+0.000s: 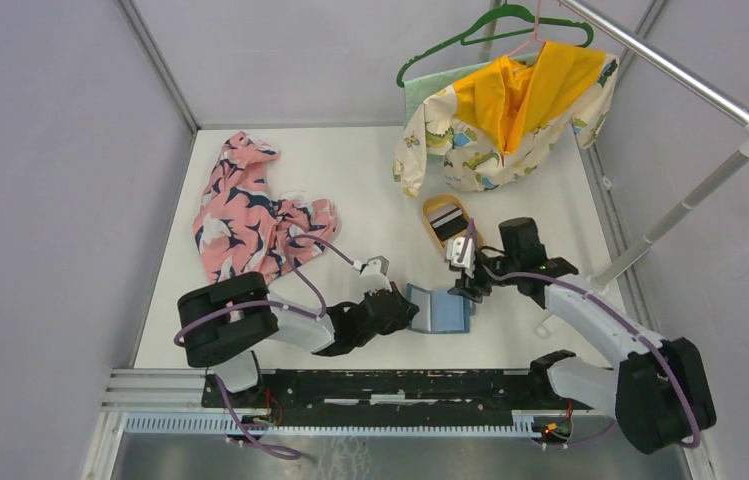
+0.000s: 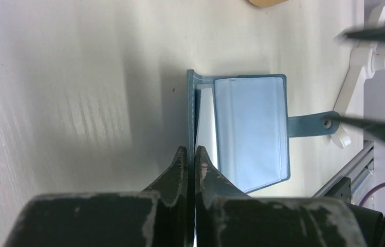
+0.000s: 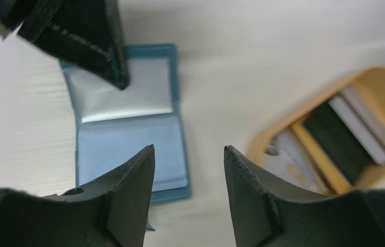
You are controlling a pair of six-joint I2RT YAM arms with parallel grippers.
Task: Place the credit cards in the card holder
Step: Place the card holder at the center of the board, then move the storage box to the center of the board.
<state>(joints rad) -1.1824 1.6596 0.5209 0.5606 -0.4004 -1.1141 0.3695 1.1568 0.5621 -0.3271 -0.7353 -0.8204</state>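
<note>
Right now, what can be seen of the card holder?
The card holder is a teal-blue bifold, leather-like, lying open on the white table between the arms. Its inner pockets look pale blue. A strap tab with a snap sticks out from one side. The left gripper pinches one cover's edge, holding that cover raised.

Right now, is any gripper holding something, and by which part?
The left gripper is shut on the card holder, pinching the edge of its raised cover flap. The right gripper is open and empty.
</note>
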